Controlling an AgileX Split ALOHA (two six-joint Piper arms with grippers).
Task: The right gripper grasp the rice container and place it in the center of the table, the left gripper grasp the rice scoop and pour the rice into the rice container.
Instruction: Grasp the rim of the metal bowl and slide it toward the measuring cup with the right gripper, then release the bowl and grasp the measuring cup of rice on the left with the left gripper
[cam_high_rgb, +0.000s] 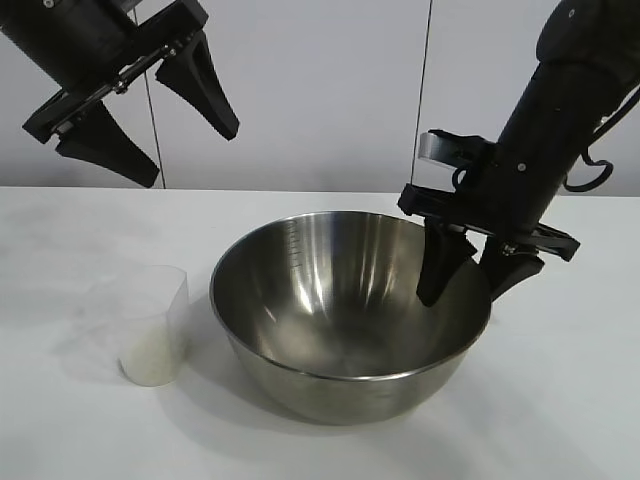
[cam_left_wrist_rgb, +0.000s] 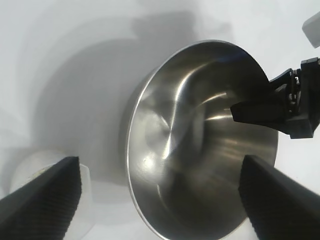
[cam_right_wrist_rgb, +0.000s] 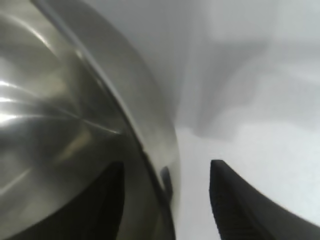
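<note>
My right gripper (cam_high_rgb: 465, 283) straddles the right-hand rim of the bowl (cam_high_rgb: 330, 300): 1 finger inside against the wall, 1 outside, with a gap on the outer side. So the fingers are apart, not clamped on the rim. From the right wrist view I can't say for sure whether the inner finger touches the steel.

The bowl sits flat on the desk (cam_high_rgb: 560, 400), roughly mid-desk between both arms, which reads as the placing step done and the gripper letting go. Rim grip makes sense: the wall is too wide to take any other way.

My left gripper (cam_high_rgb: 150, 125) hangs high on the left, fingers wide apart, holding nothing, above the cup (cam_high_rgb: 155, 325). It looks staged for the scoop pickup.

Bowl: big, round, polished steel, thin rolled rim, faint graduation marks inside, empty. Cup: small, cloudy clear plastic, upright just left of the bowl, not touching it, with a low white layer of rice (cam_high_rgb: 148, 365) in the bottom.

Next, in my judgement: right arm clears the rim, left goes down for the cup.
</note>
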